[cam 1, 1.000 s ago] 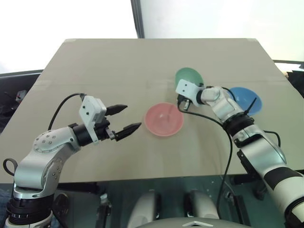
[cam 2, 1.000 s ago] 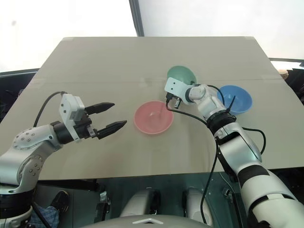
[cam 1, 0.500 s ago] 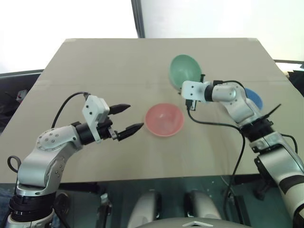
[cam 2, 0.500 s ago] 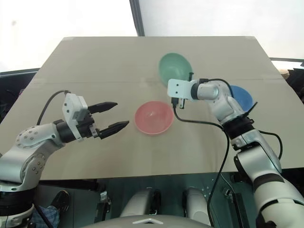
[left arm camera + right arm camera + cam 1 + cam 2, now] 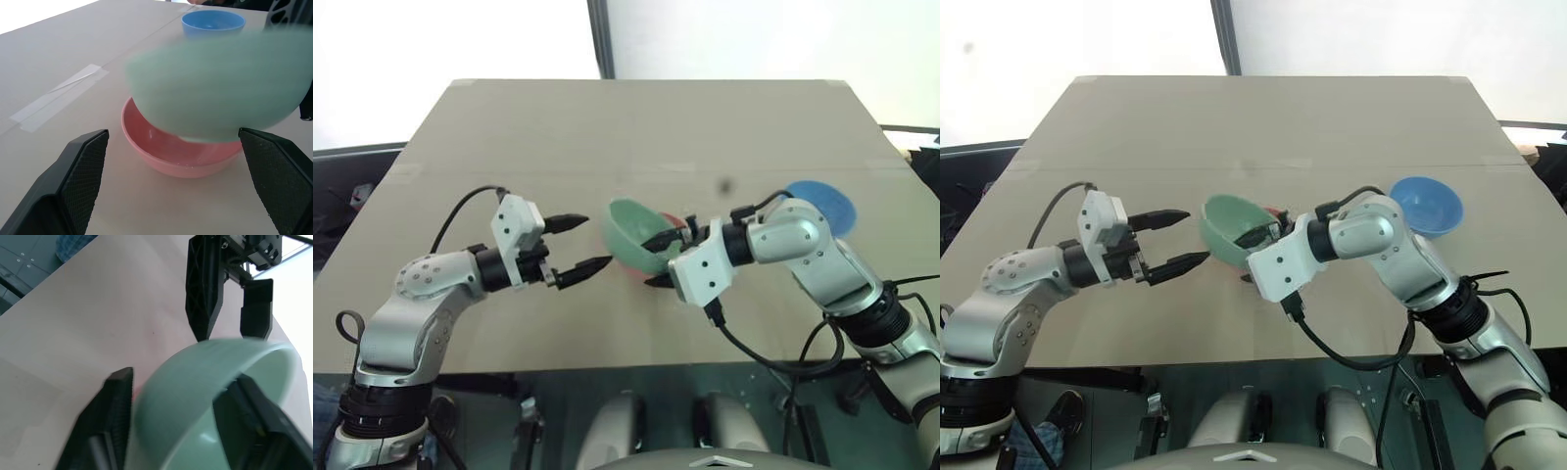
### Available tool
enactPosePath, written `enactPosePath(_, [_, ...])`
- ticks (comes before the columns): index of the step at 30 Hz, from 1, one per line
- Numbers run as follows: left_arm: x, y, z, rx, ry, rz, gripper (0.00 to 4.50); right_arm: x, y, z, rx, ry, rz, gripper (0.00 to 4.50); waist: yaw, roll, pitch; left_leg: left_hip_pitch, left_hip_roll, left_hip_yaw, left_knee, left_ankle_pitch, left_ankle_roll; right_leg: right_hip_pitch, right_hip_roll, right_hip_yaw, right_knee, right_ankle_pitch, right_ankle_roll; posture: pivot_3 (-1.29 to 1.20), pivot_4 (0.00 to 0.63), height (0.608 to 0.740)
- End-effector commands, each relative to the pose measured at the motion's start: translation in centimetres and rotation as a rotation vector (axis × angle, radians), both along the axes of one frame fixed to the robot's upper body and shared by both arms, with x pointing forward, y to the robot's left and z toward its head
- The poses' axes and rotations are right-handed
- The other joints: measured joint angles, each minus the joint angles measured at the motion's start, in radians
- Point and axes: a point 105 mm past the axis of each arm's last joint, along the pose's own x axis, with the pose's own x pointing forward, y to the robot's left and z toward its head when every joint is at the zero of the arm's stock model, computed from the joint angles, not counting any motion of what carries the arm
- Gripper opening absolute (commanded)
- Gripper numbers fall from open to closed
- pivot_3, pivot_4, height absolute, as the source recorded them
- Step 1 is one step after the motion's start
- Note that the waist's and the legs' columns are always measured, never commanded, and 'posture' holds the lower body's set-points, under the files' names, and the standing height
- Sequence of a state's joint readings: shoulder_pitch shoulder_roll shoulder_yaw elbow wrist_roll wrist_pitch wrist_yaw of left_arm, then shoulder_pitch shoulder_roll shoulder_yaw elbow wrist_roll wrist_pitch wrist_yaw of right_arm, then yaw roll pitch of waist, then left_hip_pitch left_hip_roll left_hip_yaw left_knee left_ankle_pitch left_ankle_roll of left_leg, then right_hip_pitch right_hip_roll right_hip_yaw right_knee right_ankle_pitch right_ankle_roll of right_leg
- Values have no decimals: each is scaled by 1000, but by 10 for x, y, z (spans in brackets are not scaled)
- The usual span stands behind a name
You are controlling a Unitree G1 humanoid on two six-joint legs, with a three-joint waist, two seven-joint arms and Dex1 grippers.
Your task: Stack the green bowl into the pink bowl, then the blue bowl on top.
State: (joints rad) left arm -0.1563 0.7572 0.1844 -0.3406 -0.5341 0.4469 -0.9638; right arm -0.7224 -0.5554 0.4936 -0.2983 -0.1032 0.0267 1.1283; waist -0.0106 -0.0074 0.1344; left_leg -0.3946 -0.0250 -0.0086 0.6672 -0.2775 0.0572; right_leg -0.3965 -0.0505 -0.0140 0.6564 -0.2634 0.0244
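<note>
The small round pale mint-green plastic-looking bowl (image 5: pixel 1234 231) is off the table (image 5: pixel 558 137), tilted, directly over the small round salmon-pink bowl (image 5: pixel 171 155); its wall is smooth and plain, with no markings; its outline is smeared in the left wrist view; whether its underside touches the pink bowl cannot be told.

The pink bowl stands upright on the table near the middle of the front half; in the head views it is mostly hidden behind the green bowl, with a sliver of its rim (image 5: pixel 675 220) showing at the green bowl's right edge; its inside is smooth and empty.

The small round sky-blue bowl (image 5: pixel 1426 204) stands upright on the table, well apart from the other two, toward the right edge; same plain finish and same size as the others.

The right gripper (image 5: pixel 657 260) points to the robot's left; its two black fingers are apart, one on each side of the green bowl's wall at the rim; whether they press on the wall cannot be told.

The left gripper (image 5: pixel 578 245) hangs above the table just to the left of the green bowl, pointing toward it; its fingers are spread wide and hold nothing; it does not touch either bowl.
</note>
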Motion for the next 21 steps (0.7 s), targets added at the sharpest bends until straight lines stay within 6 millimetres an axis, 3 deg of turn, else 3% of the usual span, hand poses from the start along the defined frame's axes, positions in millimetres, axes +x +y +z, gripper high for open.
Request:
enactPosePath(1, [-1,-5,10,7,-59,-40,4500,3,-7,17,30,-35,-55,3465,0,0,0,0,0,0,0,0,0,0,0,0,0,0,0,0,150,740])
enactPosePath(4, [-2,-6,13,-5,-70,-54,4500,7,-19,27,65,-24,-118,3465,3,0,0,0,0,0,0,0,0,0,0,0,0,0,0,0,150,740])
enactPosePath(8, [-3,-12,22,-49,-82,-83,4500,19,-51,36,102,8,-276,3465,8,0,0,0,0,0,0,0,1,0,-1,0,-1,0,0,0,150,740])
enactPosePath(12, [-4,-20,27,-77,-94,-125,4500,50,-106,41,136,20,-581,3465,9,0,0,-1,0,0,0,-1,1,0,-1,0,-2,0,0,0,150,740])
enactPosePath(16, [-2,-31,31,-120,-103,-180,4500,71,-156,26,106,58,-855,3465,11,0,0,-1,0,0,0,-1,1,1,-1,0,-2,0,0,0,150,740])
enactPosePath(19, [3,-37,36,-136,-124,-224,4500,75,-181,0,91,167,-1026,3465,12,0,0,-1,0,0,0,-1,1,0,-1,0,-2,0,0,0,150,740])
enactPosePath(21, [6,-39,40,-145,-133,-241,4500,75,-186,-11,86,214,-1075,3465,13,0,0,-1,0,0,0,0,1,0,-1,0,-2,0,0,0,150,740])
